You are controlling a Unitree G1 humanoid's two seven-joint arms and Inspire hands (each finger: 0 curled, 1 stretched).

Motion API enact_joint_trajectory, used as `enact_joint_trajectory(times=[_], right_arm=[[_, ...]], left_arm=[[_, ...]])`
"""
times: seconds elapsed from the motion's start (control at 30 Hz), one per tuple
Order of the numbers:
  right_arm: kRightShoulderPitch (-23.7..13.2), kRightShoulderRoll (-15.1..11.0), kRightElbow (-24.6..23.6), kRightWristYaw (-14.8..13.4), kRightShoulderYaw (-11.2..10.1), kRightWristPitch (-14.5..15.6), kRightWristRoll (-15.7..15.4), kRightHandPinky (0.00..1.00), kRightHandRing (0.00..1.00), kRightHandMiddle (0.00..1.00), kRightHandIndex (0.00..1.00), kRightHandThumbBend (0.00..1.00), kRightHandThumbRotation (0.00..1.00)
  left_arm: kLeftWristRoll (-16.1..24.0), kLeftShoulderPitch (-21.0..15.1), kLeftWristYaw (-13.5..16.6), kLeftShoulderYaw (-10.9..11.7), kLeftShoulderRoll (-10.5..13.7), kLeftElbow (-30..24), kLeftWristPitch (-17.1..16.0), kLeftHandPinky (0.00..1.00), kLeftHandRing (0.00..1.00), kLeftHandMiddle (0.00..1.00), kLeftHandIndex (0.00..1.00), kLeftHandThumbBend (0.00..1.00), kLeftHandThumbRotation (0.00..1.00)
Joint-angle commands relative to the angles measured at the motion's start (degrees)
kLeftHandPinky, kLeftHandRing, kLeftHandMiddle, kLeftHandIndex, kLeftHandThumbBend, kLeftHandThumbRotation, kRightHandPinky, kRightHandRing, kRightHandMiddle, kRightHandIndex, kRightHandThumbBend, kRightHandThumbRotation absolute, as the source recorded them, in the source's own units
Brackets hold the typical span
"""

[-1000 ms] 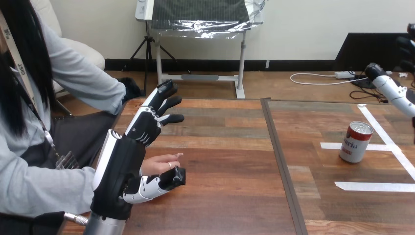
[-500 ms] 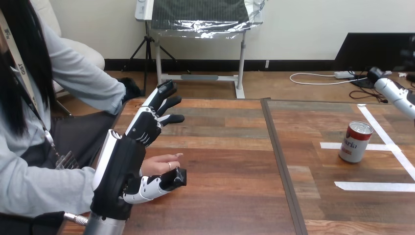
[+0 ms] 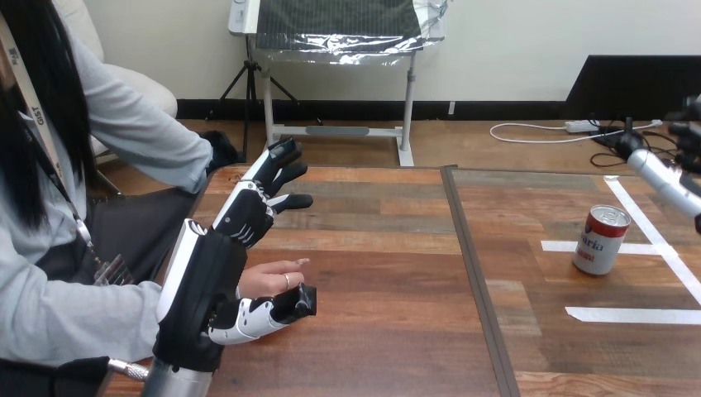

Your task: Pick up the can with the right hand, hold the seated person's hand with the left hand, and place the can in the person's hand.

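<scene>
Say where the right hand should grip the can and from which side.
Grip the can around its side wall at mid-height, probably from its right: it stands upright on the table, nothing crowds it, and the right arm is on that side.

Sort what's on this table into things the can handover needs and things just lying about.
Needed: red-and-white metal can; the person's hand; the robot's black-and-white left hand, open beside it.
Lying about: white tape strips near the can.
</scene>
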Motion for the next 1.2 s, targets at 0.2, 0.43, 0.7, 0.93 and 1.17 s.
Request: enact_joint_trajectory(times=[0.2, 0.43, 0.7, 0.93, 1.17], right_arm=[[-5.3, -0.3, 1.6, -0.4, 1.2, 3.2, -0.3, 0.77, 0.81, 0.85, 0.91, 1.0, 0.6], [-5.1, 0.0, 2.4, 0.0, 1.6, 4.8, -0.4, 0.75, 0.8, 0.85, 0.91, 1.0, 0.59], [-4.6, 0.7, 2.9, 0.2, 2.1, 6.4, -0.2, 0.75, 0.81, 0.85, 0.91, 1.0, 0.58], [-4.2, 1.3, 3.1, 0.5, 2.5, 7.8, -0.2, 0.77, 0.83, 0.86, 0.92, 1.0, 0.56], [-3.9, 1.4, 3.4, 0.9, 3.4, 9.0, -0.8, 0.77, 0.83, 0.86, 0.93, 1.0, 0.56]], left_arm=[[-0.3, -2.4, 0.2, 0.5, 0.3, -2.1, -1.2, 0.75, 0.89, 0.92, 0.91, 1.0, 0.67], [-0.8, -2.2, -0.1, 0.2, 0.4, -2.4, -1.3, 0.75, 0.88, 0.91, 0.91, 1.0, 0.67], [-0.8, -1.9, -0.3, 0.3, 0.7, -2.5, -1.6, 0.74, 0.88, 0.91, 0.91, 1.0, 0.67], [0.6, -1.3, 0.3, 0.8, 0.9, -3.2, -1.3, 0.74, 0.89, 0.92, 0.92, 1.0, 0.68], [-1.2, -1.1, -0.8, -0.1, 1.3, -3.3, -1.2, 0.73, 0.89, 0.93, 0.92, 1.0, 0.69]])
